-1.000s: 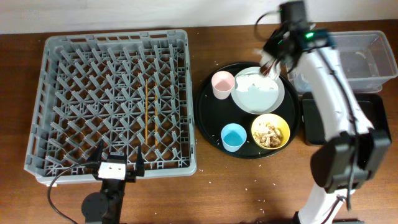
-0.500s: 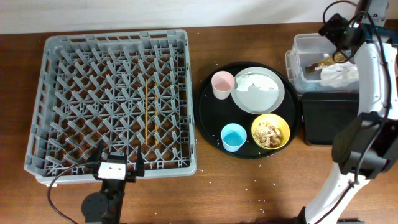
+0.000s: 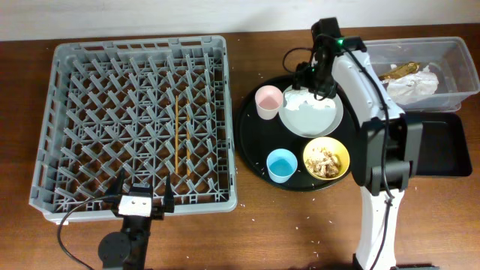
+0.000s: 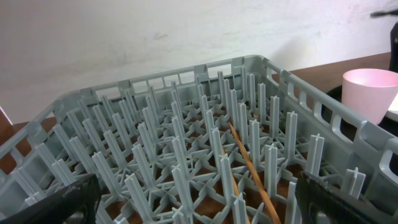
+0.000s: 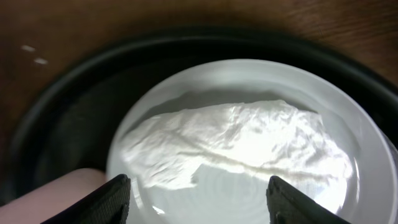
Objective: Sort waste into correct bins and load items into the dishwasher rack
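Note:
My right gripper [image 3: 311, 81] hangs open over the far edge of the grey-white plate [image 3: 315, 118]. A crumpled white napkin [image 5: 236, 143] lies on the plate [image 5: 261, 196] just ahead of the open right gripper [image 5: 200, 202]; nothing is between its fingers. Another napkin [image 3: 416, 84] and a brownish-gold scrap [image 3: 399, 71] lie in the clear tub [image 3: 450, 45]. The pink cup [image 3: 267, 101], blue cup [image 3: 282, 165] and yellow bowl [image 3: 326, 159] holding food bits share the round tray. My left gripper [image 3: 144, 191] is open at the dishwasher rack's [image 3: 139, 46] near edge.
The round black tray [image 3: 251, 139] sits between the rack and the shallow black rectangular tray [image 3: 442, 142]. A thin wooden stick [image 3: 177, 135] lies among the rack pegs. Small crumbs [image 3: 315, 221] dot the table behind the round tray.
My right gripper lifted a napkin off the plate, swung to the clear tub and let it go there, then came back over the plate, open. The left arm has not moved.

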Available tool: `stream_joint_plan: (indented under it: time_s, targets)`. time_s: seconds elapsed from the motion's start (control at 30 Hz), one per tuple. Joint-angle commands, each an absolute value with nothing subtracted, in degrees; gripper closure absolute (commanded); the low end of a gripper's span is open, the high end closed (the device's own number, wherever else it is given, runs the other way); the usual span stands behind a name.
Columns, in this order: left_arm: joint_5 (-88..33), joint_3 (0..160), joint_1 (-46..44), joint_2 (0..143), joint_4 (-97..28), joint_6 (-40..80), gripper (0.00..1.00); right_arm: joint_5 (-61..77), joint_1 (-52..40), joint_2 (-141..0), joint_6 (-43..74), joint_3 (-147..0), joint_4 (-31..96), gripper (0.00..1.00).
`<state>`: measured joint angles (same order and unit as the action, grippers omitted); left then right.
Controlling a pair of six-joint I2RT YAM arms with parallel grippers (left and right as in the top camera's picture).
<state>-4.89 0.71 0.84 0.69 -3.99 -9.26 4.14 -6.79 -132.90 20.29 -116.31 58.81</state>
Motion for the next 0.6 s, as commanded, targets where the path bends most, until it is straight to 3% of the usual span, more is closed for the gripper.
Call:
stream_joint_plan:
  time_s: [0.0,0.23,0.27,0.3,0.33,0.43,0.57]
  targets:
    - [-4.7,0.5,1.0,0.4,-4.2,-10.0,0.01,2.4,-6.6,-135.7,8.0,-116.4,56.7,0.25]
    - [-4.7,0.5,1.0,0.4,-4.2,-10.0,0.01,0.1,-6.7,-139.4,1.3,-115.0,55.5,0.24]
    - [-4.7,0.5,1.0,0.4,-4.2,-10.0,0.01,0.1,-6.7,-139.4,1.3,-114.7,55.7,0.32]
    - [-4.7,0.5,1.0,0.4,-4.2,-10.0,0.01,0.2,-6.7,-139.4,1.3,-114.7,56.3,0.77]
    - [-4.7,0.5,1.0,0.4,-4.2,-10.0,0.01,0.2,-6.7,-139.3,1.3,-114.7,56.6,0.96]
    - [-4.7,0.5,1.0,0.4,-4.2,-10.0,0.01,0.1,-6.7,-138.1,2.0,-117.2,59.2,0.96]
    - [-4.7,0.5,1.0,0.4,-4.2,-10.0,0.01,0.1,-4.6,-132.1,8.3,-132.6,70.0,0.96]
